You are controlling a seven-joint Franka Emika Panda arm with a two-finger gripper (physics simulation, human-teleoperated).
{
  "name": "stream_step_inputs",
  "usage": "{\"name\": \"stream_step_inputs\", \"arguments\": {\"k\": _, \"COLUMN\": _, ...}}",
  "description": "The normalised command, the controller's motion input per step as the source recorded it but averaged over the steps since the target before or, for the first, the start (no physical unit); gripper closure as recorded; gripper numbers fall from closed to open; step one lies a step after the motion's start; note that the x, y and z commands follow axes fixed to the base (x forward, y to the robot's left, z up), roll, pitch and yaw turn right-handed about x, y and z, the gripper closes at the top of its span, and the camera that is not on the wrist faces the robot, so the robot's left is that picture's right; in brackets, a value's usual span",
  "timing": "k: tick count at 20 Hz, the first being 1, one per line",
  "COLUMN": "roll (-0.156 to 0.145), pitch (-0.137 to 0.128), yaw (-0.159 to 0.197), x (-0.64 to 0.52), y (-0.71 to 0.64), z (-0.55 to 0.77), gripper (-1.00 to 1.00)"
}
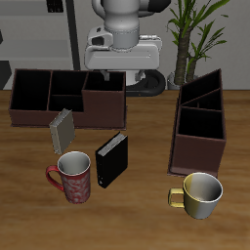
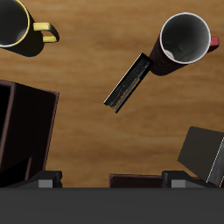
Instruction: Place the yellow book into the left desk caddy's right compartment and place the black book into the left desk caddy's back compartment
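The yellow book (image 1: 62, 130) (image 2: 205, 156) stands upright on the table just in front of the long-side caddy. Nearer the front edge, the black book (image 1: 111, 161) (image 2: 129, 83) stands upright beside a red mug. The right desk caddy (image 1: 200, 146) (image 2: 26, 131) is a dark maroon box with its narrow end toward the front. No book shows in its sections. My gripper (image 1: 119, 75) (image 2: 112, 180) hangs high at the back, above the other caddy, well away from both books. It is open with nothing between its fingers.
A second maroon caddy (image 1: 66, 98) (image 2: 140, 181) lies with its long side to the front, under the gripper. A red patterned mug (image 1: 73, 178) (image 2: 186, 39) stands by the black book. A yellow mug (image 1: 200, 193) (image 2: 17, 22) sits in front of the right caddy. A plant (image 1: 195, 34) stands behind.
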Motion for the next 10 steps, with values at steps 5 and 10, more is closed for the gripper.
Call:
{"name": "stream_step_inputs", "arguments": {"k": 5, "roll": 0.016, "pitch": -0.003, "yaw": -0.004, "x": -0.09, "y": -0.15, "z": -0.02, "gripper": -1.0}}
{"name": "stream_step_inputs", "arguments": {"k": 10, "roll": 0.02, "pitch": 0.004, "yaw": -0.029, "x": -0.02, "y": -0.48, "z": -0.13, "gripper": -1.0}}
